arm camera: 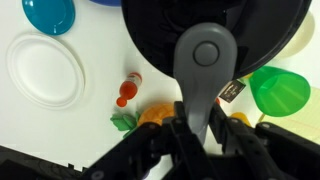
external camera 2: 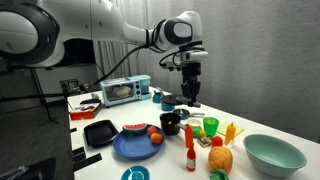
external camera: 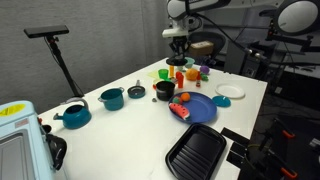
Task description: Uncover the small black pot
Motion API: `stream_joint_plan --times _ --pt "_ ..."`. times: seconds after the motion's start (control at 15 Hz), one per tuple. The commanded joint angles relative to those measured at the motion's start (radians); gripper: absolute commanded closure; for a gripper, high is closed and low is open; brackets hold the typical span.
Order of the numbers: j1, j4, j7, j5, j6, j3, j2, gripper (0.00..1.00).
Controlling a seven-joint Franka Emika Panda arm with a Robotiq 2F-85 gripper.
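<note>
The small black pot (external camera: 164,91) stands uncovered on the white table, next to the blue plate; it also shows in an exterior view (external camera 2: 170,123). My gripper (external camera: 178,52) hangs in the air behind it, above the toy food, and shows in an exterior view (external camera 2: 190,88) too. In the wrist view the gripper (arm camera: 200,128) is shut on the grey handle of the black lid (arm camera: 160,35), which fills the upper part of that view. The lid is lifted clear of the pot.
A teal kettle, a teal pot and a small teal frying pan with a grey handle stand in a row. A blue plate (external camera: 200,110) holds watermelon. Also here are a grill pan (external camera: 197,152), a white plate (arm camera: 45,70), a green cup (arm camera: 280,90), a red bottle (arm camera: 127,90) and a teal bowl (external camera 2: 273,153).
</note>
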Motion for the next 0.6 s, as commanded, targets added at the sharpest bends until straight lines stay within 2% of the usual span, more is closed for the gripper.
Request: stream_joint_plan --times 0.0,0.27,0.53 --pt "-0.011 -0.243 -0.017 -0.006 0.078 -0.01 -0.14 0.93" --pt "-0.024 -0.438 -0.002 0.003 0.111 -0.015 -0.218 0.93" --pt "-0.031 -0.639 0.022 -0.008 0.166 -0.048 -0.278 0.93"
